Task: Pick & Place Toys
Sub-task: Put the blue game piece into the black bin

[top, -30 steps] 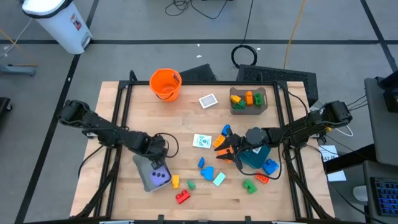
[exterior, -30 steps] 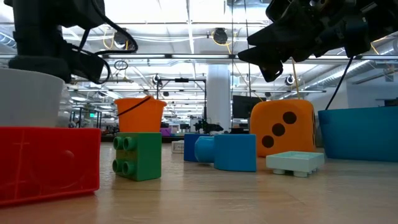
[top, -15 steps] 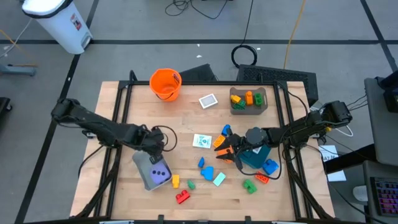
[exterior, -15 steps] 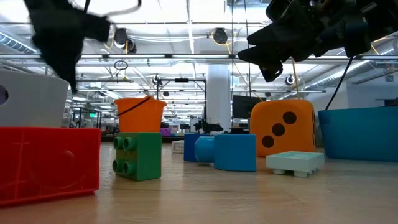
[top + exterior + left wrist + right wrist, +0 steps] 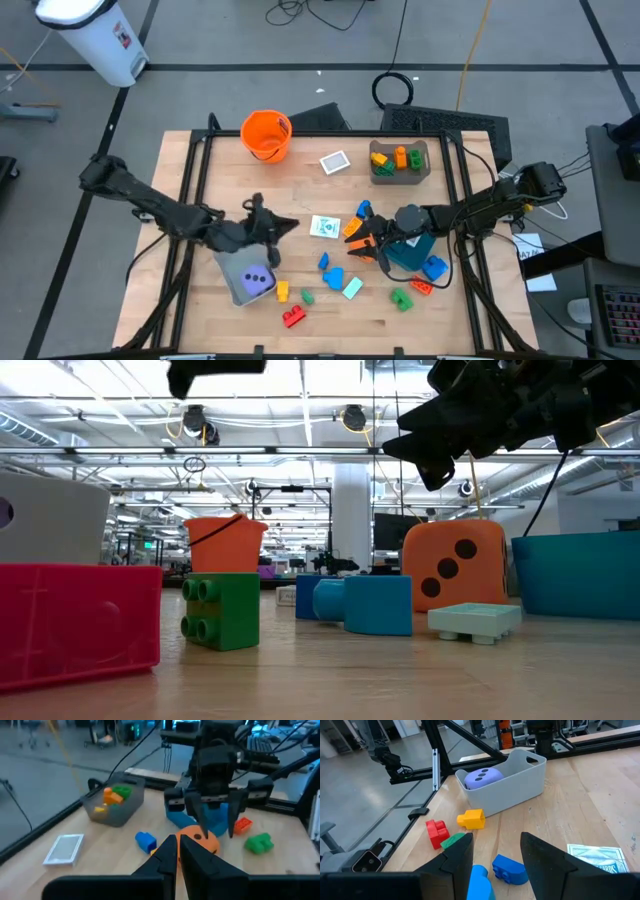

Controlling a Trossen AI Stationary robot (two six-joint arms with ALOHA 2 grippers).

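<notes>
Above the grey bin (image 5: 238,279), which holds the purple die (image 5: 258,281), my left gripper (image 5: 287,224) is shut and empty; my right gripper (image 5: 352,240) waits half-open beyond it.

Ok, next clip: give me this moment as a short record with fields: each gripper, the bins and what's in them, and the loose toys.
left gripper: shut, empty, raised beside the grey bin
right gripper: open, hovering over the orange die
grey bin: holds the purple die
second grey bin: green, orange and yellow blocks inside
teal bin: contents hidden by the right arm
loose toys: red block, yellow block, two white cards
orange bucket: upright at the far edge
</notes>
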